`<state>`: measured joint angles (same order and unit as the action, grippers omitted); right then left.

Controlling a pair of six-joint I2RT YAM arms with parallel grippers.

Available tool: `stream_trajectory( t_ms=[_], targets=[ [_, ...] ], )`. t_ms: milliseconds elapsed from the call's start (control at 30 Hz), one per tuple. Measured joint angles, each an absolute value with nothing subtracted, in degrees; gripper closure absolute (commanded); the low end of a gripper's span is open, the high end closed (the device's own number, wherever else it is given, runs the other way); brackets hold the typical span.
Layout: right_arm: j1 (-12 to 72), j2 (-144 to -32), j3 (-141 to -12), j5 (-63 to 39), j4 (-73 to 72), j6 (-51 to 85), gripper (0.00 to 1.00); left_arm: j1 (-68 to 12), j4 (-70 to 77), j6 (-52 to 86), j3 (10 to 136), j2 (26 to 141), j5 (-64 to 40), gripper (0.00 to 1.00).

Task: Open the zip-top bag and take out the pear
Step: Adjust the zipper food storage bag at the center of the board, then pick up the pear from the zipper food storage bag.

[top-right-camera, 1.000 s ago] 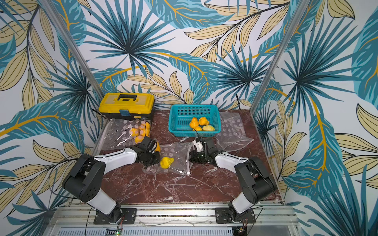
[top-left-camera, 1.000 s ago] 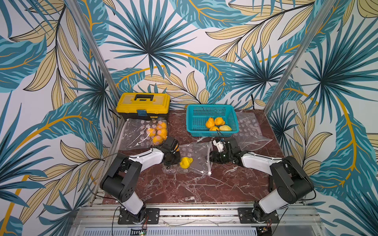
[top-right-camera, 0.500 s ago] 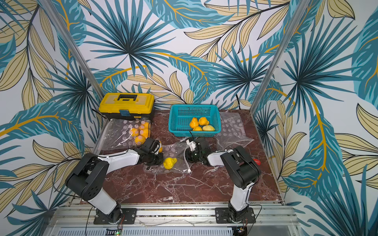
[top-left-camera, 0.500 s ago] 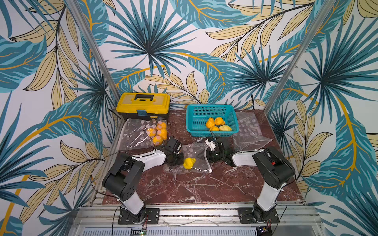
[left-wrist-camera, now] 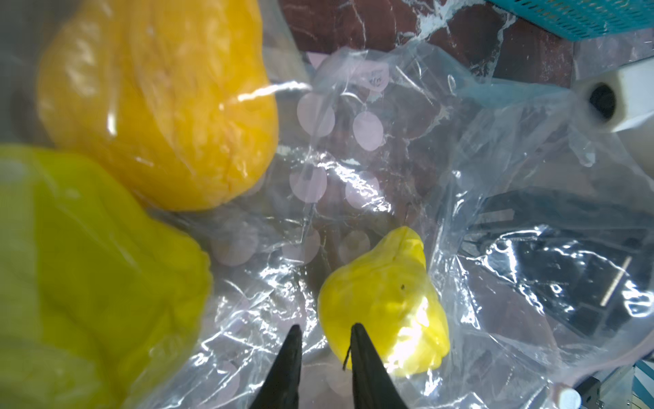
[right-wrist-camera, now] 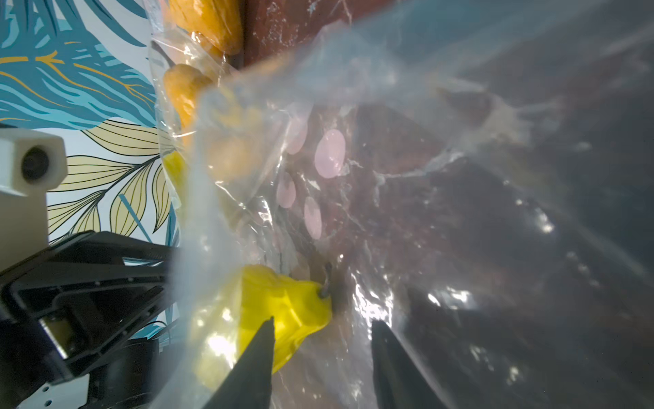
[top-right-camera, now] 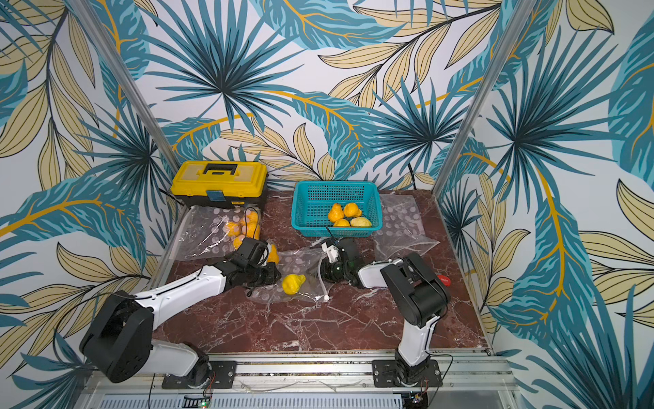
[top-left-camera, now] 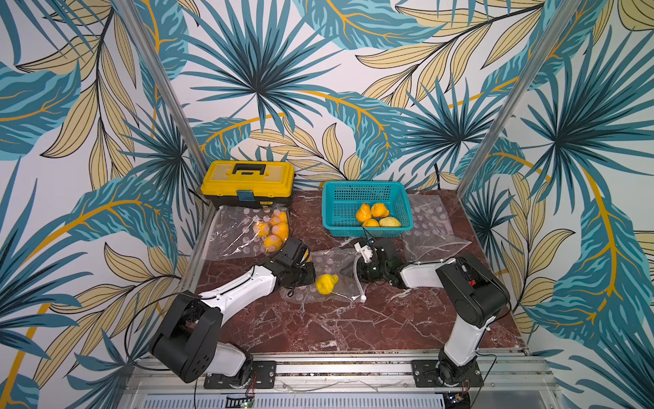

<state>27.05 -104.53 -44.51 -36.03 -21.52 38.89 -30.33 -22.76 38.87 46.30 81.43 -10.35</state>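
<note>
Left wrist view showed the pear lying inside the zip-top bag, on the robot's side of the basket. The left gripper stood narrowly parted beside the pear, and the right gripper stood partly open by its stem. The bag's mouth seemed open, but the pear was not yet out.

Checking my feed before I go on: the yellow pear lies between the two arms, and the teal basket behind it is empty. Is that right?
Not quite. The basket is not empty: it holds four fruits, as both top views show. The rest stands: the yellow pear lies between the left arm and the right arm, with the basket behind it.
</note>
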Motion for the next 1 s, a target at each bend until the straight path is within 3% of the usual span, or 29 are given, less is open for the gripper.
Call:
stream_trajectory(
  t_ms=[267,500,733,1000],
  targets=[
    [27.2,-104.5,-44.6,-36.0,-20.0,36.3,0.5,-33.6,-22.3,41.6,46.2,87.5,-11.0,0.8],
    [29.4,-102.7,-45.3,-36.4,-17.4,32.5,0.33,-34.1,-19.5,42.0,47.2,92.9,-12.3,0.81],
    [33.5,-98.6,-47.7,-34.0,-10.9,24.4,0.22,-34.3,-17.4,41.5,49.1,95.5,-13.3,0.85],
    [36.5,-98.1,-50.6,-32.1,-0.1,12.8,0.18,-34.4,-17.1,40.9,49.7,96.2,-14.0,0.86]
  ],
)
